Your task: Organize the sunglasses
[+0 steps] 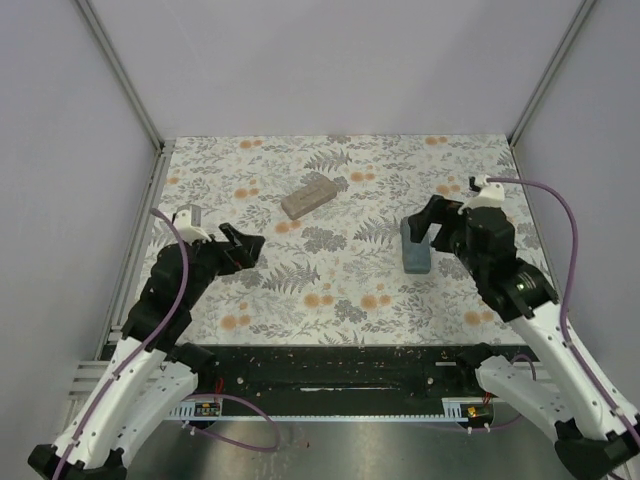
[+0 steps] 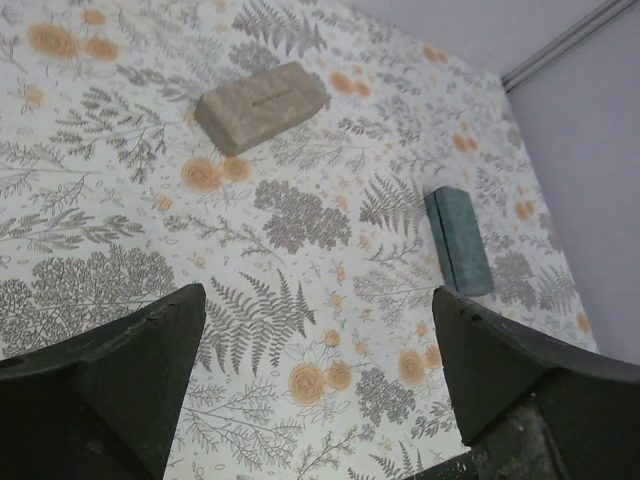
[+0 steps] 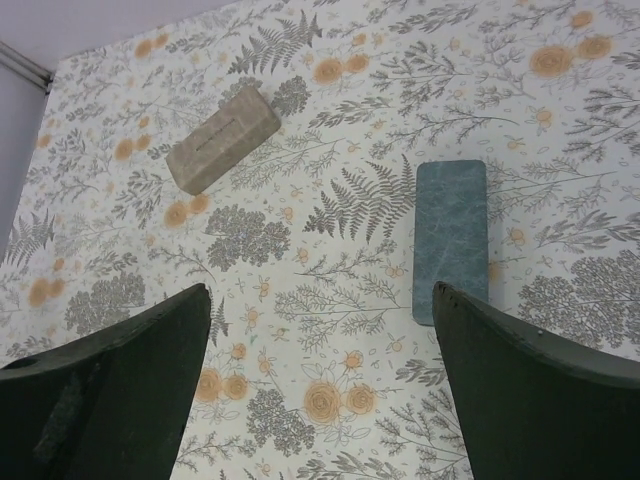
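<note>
Left claw (image 1: 248, 248) apart, right claw (image 1: 425, 222) apart, slate-blue case (image 1: 415, 252) closed, tan case (image 1: 308, 195) closed, contents unseen

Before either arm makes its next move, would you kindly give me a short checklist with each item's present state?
1. Left end effector open and empty: ok.
2. Right end effector open and empty: ok.
3. Sunglasses located: not ok; no pair shows in any view.
4. Tan case lying flat, apart from both arms: ok.
5. Slate-blue case lying flat, not gripped: ok.
6. What the two shut cases hold: cannot tell.
</note>
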Controlling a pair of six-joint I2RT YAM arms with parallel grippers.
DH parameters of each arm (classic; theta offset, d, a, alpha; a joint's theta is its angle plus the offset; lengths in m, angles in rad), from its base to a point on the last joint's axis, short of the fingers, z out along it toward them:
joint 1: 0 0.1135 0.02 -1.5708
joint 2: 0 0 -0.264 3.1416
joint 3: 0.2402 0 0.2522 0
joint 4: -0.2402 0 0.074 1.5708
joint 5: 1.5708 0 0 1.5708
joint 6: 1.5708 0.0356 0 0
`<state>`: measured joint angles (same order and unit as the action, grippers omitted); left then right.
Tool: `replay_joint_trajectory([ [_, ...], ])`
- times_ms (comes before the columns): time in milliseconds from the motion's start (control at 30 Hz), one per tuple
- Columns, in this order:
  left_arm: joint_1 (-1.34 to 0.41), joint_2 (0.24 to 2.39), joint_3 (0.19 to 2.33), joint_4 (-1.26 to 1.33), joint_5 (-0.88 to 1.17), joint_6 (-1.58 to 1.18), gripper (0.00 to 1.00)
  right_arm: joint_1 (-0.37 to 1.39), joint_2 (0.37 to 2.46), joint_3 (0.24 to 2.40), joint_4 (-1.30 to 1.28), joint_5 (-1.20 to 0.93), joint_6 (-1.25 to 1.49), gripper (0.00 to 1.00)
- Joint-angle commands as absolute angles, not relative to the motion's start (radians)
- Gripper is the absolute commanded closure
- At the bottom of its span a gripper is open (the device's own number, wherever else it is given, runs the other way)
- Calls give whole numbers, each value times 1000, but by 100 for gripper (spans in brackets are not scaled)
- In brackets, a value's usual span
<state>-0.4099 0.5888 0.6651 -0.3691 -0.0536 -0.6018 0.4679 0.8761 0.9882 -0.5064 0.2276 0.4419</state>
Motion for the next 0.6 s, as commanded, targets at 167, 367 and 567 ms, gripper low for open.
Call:
replay_joint_trajectory([
  [167,-403,502,652,-333,-52,-558,1,472,614,827,-575,316,488,1],
  [367,-403,508,672,-385,-48,-548,1,472,592,821,-595,313,508,1],
  [567,-403,494,661,-402,-81,-554,1,472,615,834,-607,321,492,1],
])
